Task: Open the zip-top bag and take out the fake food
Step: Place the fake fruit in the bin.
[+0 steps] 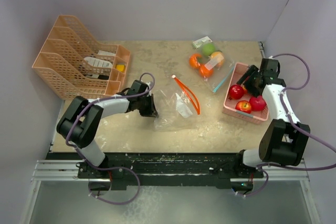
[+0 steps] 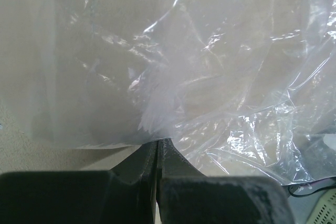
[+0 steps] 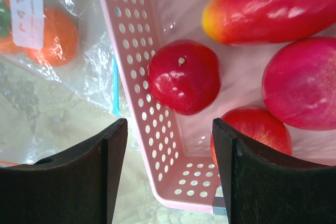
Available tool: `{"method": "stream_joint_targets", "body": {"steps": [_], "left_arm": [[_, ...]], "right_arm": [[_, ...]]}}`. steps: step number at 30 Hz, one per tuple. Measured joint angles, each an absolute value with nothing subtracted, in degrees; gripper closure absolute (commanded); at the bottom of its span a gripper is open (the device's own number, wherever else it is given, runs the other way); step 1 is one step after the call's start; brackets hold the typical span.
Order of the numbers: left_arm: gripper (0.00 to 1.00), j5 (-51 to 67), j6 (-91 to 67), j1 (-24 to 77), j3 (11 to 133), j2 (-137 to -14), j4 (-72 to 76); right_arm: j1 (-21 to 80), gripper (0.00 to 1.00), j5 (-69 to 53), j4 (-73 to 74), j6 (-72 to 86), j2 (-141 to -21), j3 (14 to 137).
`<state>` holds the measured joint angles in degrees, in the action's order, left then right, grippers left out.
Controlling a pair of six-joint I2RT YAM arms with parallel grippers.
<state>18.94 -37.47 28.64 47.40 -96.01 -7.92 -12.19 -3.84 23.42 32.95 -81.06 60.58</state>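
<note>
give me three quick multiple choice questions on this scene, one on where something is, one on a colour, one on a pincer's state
1. Where do the red apples lie?
A) in the pink basket
B) in the clear bag
C) between the fingers of the left pincer

2. What colour is the zip strip on the clear bag?
A) blue
B) green
C) orange

3. How is the right pincer?
A) shut on an apple
B) open, holding nothing
C) shut on the basket wall

Answers:
1 A, the red apples rest inside the perforated pink basket.
2 C, the top view shows an orange strip along the mouth of the bag that the left pincer grips.
3 B, its fingers stand wide apart over the inside of the basket, gripping nothing.
</note>
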Motion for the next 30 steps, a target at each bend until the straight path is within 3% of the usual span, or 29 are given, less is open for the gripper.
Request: {"method": "stream_joint_targets", "body": {"steps": [3, 7, 12, 15, 22, 30], "left_arm": [[1.0, 18.9, -37.5, 28.6, 48.0, -96.3, -8.3], [1.0, 18.9, -37.5, 28.6, 48.6, -96.9, -8.2], [1.0, 18.9, -37.5, 28.6, 48.7, -97.1, -8.2], [1.0, 18.9, -37.4, 28.6, 49.4, -97.4, -8.6], [1.0, 18.6, -37.3, 28.6, 51.0, -97.4, -9.2], [1.0, 18.3, -37.4, 28.6, 50.7, -97.1, -9.5]], "right_arm": [[-12.1, 0.37, -2.2, 23.7, 32.9, -81.1, 62.4], [-11.7, 0.5, -0.9, 23.7, 32.4, -80.9, 64.4], [-11.2, 0.77, -4.8, 21.5, 31.6, -80.9, 64.1], [-11.1, 0.88, -9.6, 18.4, 32.6, -81.1, 61.3], [-11.0, 0.9, -15.9, 16.1, 34.8, -87.3, 53.5], [-11.0, 0.9, -16.5, 15.7, 35.0, -86.4, 53.3]]}}
